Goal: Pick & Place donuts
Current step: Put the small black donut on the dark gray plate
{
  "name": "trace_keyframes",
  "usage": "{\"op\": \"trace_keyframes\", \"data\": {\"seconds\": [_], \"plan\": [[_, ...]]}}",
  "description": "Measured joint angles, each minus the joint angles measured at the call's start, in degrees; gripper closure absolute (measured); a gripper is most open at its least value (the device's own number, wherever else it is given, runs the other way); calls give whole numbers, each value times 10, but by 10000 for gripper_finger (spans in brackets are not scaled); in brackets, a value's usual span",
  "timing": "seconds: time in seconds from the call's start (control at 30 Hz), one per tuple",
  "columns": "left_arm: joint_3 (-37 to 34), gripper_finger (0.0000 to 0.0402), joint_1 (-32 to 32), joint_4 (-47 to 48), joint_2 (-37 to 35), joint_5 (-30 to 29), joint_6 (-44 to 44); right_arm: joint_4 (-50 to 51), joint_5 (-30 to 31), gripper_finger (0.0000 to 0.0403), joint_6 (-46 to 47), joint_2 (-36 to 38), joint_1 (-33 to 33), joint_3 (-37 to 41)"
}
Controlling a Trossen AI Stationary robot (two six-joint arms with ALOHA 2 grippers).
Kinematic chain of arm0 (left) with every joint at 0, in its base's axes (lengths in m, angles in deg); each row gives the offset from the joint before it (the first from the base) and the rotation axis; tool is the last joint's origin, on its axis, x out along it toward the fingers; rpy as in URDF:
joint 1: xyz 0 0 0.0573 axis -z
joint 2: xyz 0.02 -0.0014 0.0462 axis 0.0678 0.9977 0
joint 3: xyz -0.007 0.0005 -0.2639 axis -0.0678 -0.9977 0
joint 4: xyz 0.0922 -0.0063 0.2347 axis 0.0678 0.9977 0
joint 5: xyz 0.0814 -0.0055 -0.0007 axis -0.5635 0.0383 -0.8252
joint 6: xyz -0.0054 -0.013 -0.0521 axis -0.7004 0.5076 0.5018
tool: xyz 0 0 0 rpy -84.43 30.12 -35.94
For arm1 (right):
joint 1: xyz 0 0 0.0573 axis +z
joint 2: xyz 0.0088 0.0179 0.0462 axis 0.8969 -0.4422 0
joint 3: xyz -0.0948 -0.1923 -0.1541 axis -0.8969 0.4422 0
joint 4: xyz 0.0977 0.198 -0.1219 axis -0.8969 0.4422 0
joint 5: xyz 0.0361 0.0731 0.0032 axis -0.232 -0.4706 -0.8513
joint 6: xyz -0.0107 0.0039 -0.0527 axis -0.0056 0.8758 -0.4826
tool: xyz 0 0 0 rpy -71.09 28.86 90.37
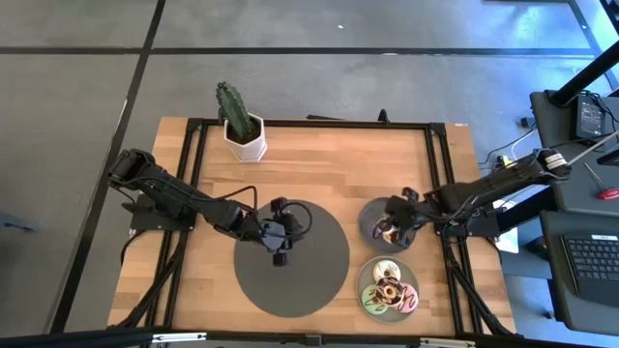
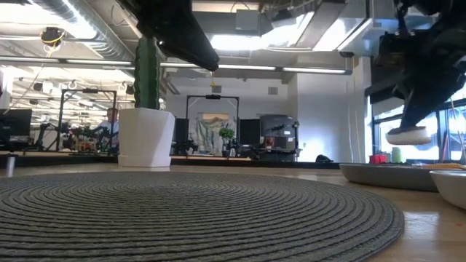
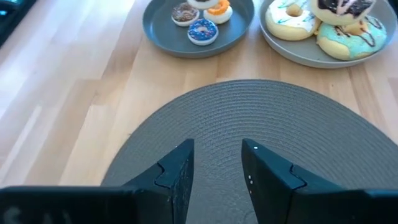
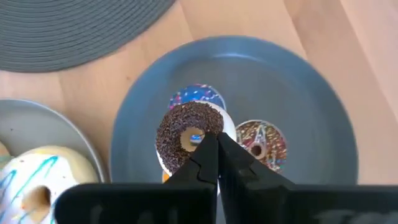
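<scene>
My right gripper (image 1: 391,230) hangs over the far grey plate (image 4: 298,81), shut on a chocolate-sprinkled donut (image 4: 186,132) with a white underside (image 2: 408,135). A blue mini donut (image 4: 198,96) and a brown sprinkled mini donut (image 4: 261,140) lie flat on that plate, and an orange one (image 3: 219,7) lies beside them. The near plate (image 1: 366,290) carries larger donuts: a cream one (image 3: 289,14), a pale green one (image 3: 351,38) and a chocolate-iced one (image 3: 342,5). My left gripper (image 3: 217,149) is open, high over the dark round mat (image 1: 319,280). My right gripper pinches the chocolate-sprinkled donut by its ring wall (image 4: 208,127), on the side nearest the wrist, beside the hole. The fingers (image 4: 233,155) come from above, slanting down. The donut is lifted clear of the far plate (image 2: 386,173) and tilted.
A white pot with a cactus (image 1: 242,126) stands at the table's far edge, left of centre. Black frame rails (image 1: 437,184) run along the table's sides. Bare wood (image 1: 329,169) lies between the pot and the plates. A person (image 2: 109,124) sits in the room behind.
</scene>
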Motion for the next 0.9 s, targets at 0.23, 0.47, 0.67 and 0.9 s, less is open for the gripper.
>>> {"op": "trace_keyframes", "data": {"seconds": [0.23,0.47,0.67,0.9], "plan": [[0,274,-1,0,0,-29,0,-7,-14,400,33,2,7,29],[0,274,-1,0,0,-28,2,-52,-10,399,33,2,7,58],[0,274,-1,0,0,-28,2,-55,7,398,31,2,7,59],[0,274,-1,0,0,-28,6,-52,15,397,24,2,6,59]]}}
